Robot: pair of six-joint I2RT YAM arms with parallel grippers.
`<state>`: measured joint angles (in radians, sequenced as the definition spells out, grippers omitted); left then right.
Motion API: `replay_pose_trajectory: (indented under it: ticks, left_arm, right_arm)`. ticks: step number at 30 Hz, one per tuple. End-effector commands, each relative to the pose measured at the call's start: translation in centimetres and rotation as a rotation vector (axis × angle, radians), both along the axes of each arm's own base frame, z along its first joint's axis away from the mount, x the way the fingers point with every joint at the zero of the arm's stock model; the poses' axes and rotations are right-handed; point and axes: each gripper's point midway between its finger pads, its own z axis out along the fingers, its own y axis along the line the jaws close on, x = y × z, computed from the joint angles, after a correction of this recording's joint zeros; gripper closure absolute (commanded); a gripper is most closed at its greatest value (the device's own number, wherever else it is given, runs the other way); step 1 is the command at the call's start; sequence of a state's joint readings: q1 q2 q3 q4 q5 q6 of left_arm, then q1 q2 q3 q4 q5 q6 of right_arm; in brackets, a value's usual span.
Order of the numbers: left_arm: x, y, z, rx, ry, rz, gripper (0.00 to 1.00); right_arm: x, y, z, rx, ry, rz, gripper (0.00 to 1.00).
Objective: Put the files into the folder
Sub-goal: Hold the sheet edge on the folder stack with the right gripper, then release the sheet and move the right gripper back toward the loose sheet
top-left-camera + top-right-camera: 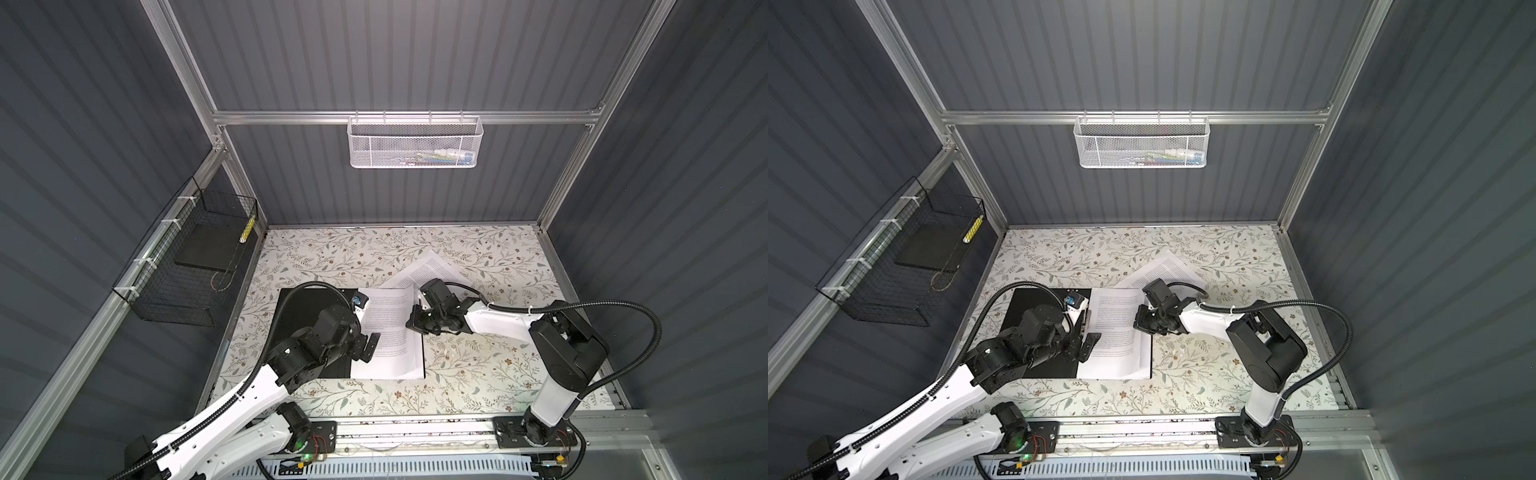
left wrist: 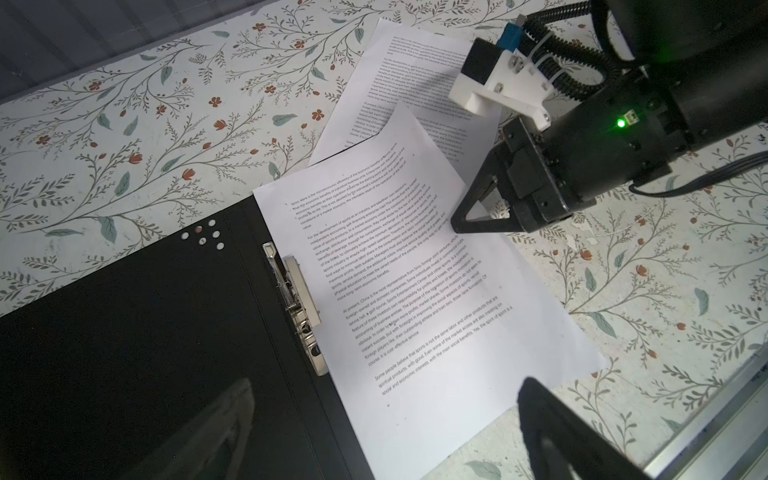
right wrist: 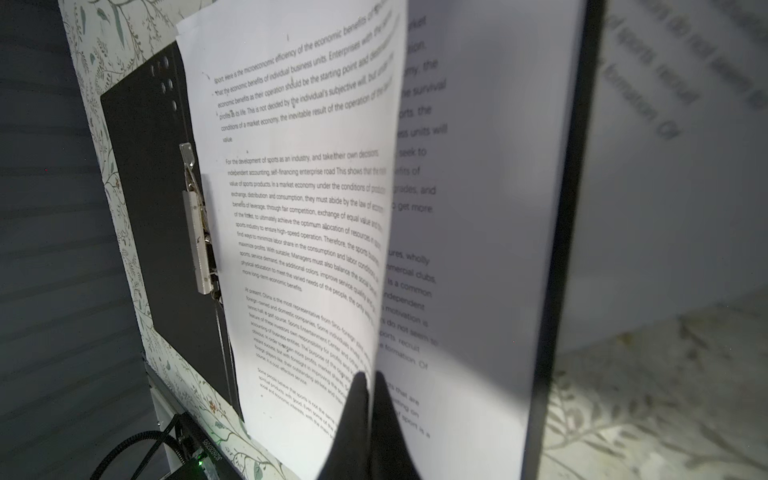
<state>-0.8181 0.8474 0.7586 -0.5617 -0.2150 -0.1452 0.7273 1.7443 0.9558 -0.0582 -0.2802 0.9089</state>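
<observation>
Right wrist view shows the right end effector (image 3: 369, 384) with its two black fingers pressed together on the free edge of the top sheet (image 3: 299, 199). That sheet curls up off the rest of the files (image 3: 469, 232), which lie on the folder's right half.

The folder (image 1: 309, 297) lies open and flat on the floral counter (image 1: 478, 374), black inside facing up. Its left half is bare. White printed pages cover the right half, leaving only a thin black border along the right edge. A metal clip (image 2: 297, 286) runs along the folder's spine, just beside the inner edge of the pages. A cluster of small dots (image 2: 203, 235) marks the far corner of the bare half.

In both top views the right end effector (image 1: 413, 318) sits above the folder's right edge, toward its far end. The left end effector (image 1: 368, 347) hangs over the folder near the spine, toward its near end, at the inner edge of the pages. Its fingers (image 2: 548, 415) are spread wide and hold nothing. Whether a fingertip touches the paper cannot be told.

One loose sheet (image 1: 432, 268) lies askew on the counter just beyond the folder's far right corner. It reaches the folder's far edge, but whether it slips under that edge cannot be told.
</observation>
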Motion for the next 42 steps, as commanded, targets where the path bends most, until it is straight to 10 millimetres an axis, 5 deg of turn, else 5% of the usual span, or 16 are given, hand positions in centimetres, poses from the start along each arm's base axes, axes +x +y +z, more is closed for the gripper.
replay_pose_trajectory:
  ticks: [1,7,27,30,34,35,42]
  left_arm:
    - [0.0,-0.2,1.0,-0.013,-0.003,-0.010,0.00]
    - [0.0,-0.2,1.1,-0.014,-0.003,-0.010,0.00]
    - [0.0,-0.2,1.1,-0.018,-0.001,-0.013,0.00]
    - [-0.1,-0.2,1.2,-0.019,-0.002,-0.012,0.00]
    - [-0.1,-0.2,1.2,-0.022,-0.004,-0.013,0.00]
    - [-0.1,-0.2,1.2,-0.022,-0.003,-0.013,0.00]
    - [-0.1,-0.3,1.2,-0.023,-0.003,-0.017,0.00]
  right_arm:
    - [-0.3,-0.2,-0.8,-0.021,0.011,-0.003,1.00]
    - [-0.3,-0.2,-0.7,-0.020,0.011,-0.004,0.99]
    - [-0.7,-1.7,0.4,-0.073,0.005,-0.051,0.69]
    - [-0.8,-2.4,0.6,-0.106,-0.003,-0.059,0.60]
    - [-0.7,-4.0,1.5,-0.179,-0.045,-0.059,0.35]
    - [-0.5,-4.5,2.0,-0.211,-0.065,-0.059,0.05]
    - [2.9,-8.1,4.4,-0.263,-0.119,-0.091,0.01]
